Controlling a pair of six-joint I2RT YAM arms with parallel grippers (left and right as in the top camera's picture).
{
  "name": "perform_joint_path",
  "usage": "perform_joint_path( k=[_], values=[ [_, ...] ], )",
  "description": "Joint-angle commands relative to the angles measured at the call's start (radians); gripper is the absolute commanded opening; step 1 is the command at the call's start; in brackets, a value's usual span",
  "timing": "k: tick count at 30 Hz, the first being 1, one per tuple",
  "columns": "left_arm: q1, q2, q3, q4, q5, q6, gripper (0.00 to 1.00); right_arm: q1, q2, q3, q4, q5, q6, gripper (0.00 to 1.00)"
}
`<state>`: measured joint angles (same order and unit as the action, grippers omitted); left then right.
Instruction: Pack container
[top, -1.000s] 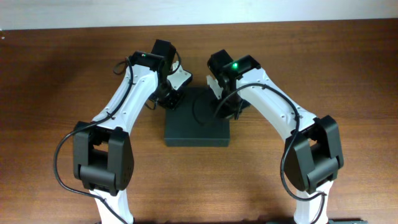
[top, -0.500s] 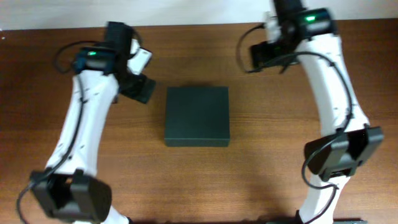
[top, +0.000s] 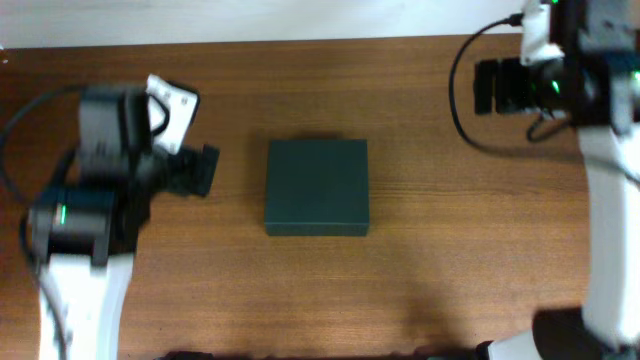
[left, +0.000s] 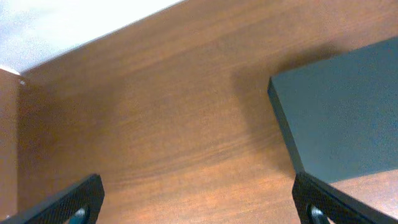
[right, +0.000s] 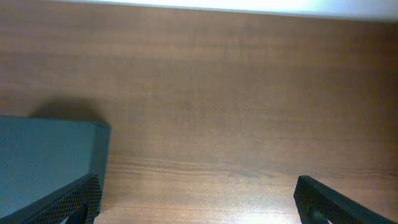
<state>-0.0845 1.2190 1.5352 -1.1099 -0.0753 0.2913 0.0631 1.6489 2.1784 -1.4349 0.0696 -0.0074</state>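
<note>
The container (top: 317, 187) is a dark green rectangular box lying flat in the middle of the table with its lid down. My left gripper (top: 205, 170) hovers to its left, apart from it, open and empty. In the left wrist view the left gripper (left: 199, 208) has its fingers (left: 71, 202) spread wide over bare wood, with a corner of the container (left: 342, 118) at the right. My right gripper (top: 487, 87) is far off to the back right, open and empty. The right wrist view shows the right gripper (right: 199, 208) wide apart and the container (right: 43, 158) at the lower left.
The brown wooden table (top: 450, 250) ends at its back edge against a white wall (top: 300, 18). Nothing else lies on the table. Both white arms stand at the outer sides of the view.
The grippers were at the container's left and right edges, shut. They have since opened and drawn away, the left to the left side, the right to the back right corner. The container stayed put.
</note>
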Motion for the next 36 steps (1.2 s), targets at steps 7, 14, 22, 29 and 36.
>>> perform_joint_path(
  k=[7, 14, 22, 29, 36],
  values=[
    [-0.002, -0.430, -0.468, 0.229, 0.064, -0.027, 0.99, 0.092, -0.422, -0.569, 0.231, 0.074, 0.055, 0.99],
    [-0.002, -0.556, -0.621, 0.290, 0.064, -0.095, 0.99, 0.121, -0.734, -1.042, 0.363, 0.074, 0.140, 0.99],
    [-0.002, -0.559, -0.626, 0.287, 0.050, -0.096, 0.99, 0.121, -0.951, -1.253, 0.376, 0.074, 0.166, 0.99],
    [-0.002, -0.559, -0.626, 0.286, 0.050, -0.096, 0.99, 0.121, -0.953, -1.253, 0.376, 0.074, 0.166, 0.99],
    [-0.002, -0.559, -0.626, 0.286, 0.050, -0.096, 0.99, 0.121, -0.949, -1.253, 0.377, 0.074, 0.166, 0.99]
  ],
)
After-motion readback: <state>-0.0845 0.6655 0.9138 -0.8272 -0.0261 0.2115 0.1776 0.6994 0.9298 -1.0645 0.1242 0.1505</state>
